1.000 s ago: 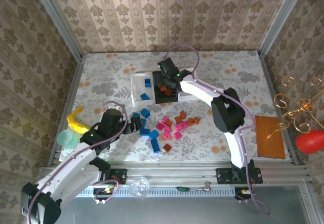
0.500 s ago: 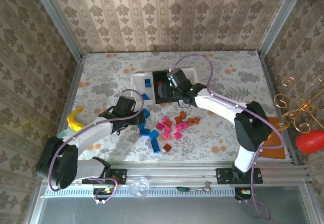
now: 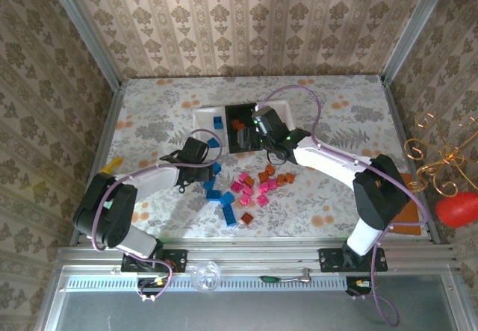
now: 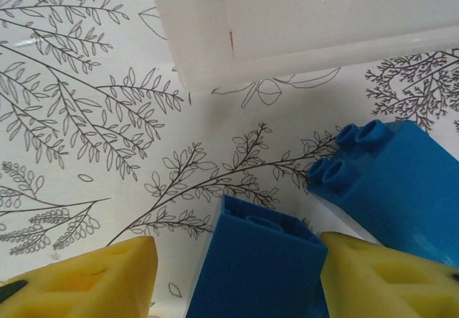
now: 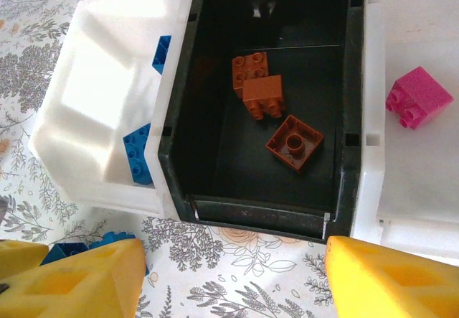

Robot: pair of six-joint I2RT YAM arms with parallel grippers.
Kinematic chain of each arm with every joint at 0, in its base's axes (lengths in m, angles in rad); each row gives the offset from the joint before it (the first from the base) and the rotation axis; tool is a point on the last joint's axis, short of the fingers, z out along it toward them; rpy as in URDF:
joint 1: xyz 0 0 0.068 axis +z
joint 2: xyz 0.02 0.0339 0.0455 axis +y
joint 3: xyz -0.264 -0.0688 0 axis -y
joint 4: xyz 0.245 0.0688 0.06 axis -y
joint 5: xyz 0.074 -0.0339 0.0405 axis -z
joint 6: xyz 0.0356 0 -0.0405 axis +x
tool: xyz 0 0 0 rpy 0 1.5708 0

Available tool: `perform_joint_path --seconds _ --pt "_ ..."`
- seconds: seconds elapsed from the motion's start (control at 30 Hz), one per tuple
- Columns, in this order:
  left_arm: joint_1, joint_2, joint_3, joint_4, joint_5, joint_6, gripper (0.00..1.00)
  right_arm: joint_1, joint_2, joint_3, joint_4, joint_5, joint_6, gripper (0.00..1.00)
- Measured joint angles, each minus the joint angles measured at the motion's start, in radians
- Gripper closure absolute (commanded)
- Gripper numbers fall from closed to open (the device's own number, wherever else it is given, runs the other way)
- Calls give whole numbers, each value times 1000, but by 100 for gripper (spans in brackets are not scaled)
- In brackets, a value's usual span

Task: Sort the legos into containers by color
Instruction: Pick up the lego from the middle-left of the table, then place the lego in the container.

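My left gripper (image 3: 202, 159) sits low on the table beside the near corner of the left white tray (image 4: 215, 52). Its jaws are open around a blue lego (image 4: 254, 268) lying on its side, with a gap on the left. Another blue lego (image 4: 391, 181) lies just to the right. My right gripper (image 3: 263, 137) hangs open and empty at the near wall of the black tray (image 5: 251, 210), which holds three orange-brown legos (image 5: 262, 95). Blue legos (image 5: 136, 161) lie in the left white tray (image 5: 93, 103) and a pink lego (image 5: 418, 97) in the right white tray (image 5: 416, 189). Loose blue (image 3: 222, 196), pink (image 3: 246, 189) and orange-brown legos (image 3: 269, 174) lie on the table.
A yellow banana toy (image 3: 116, 165) peeks out at the left edge behind my left arm. At the right stand an orange-brown board (image 3: 407, 211), a gold wire stand (image 3: 441, 159) and a red object (image 3: 457, 210). Patterned walls enclose the table.
My left gripper has moved from the blue pile up towards the left tray's near corner. My right gripper has drawn back from over the black tray to its near wall.
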Motion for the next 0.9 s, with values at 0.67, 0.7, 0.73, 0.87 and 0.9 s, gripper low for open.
perform_joint_path --seconds 0.67,0.7,0.73,0.87,0.9 --pt "-28 -261 20 -43 4 18 76 0 -53 -94 23 18 18 31" --pt "-25 -264 50 -53 7 18 76 0 -59 -105 25 18 23 31" --pt "-20 -257 79 -58 9 18 76 0 -64 -113 25 18 24 31" --pt "16 -147 229 -44 27 19 76 0 -84 -154 27 18 35 31" --pt "29 -102 266 -32 33 19 77 0 -91 -166 27 18 40 31"
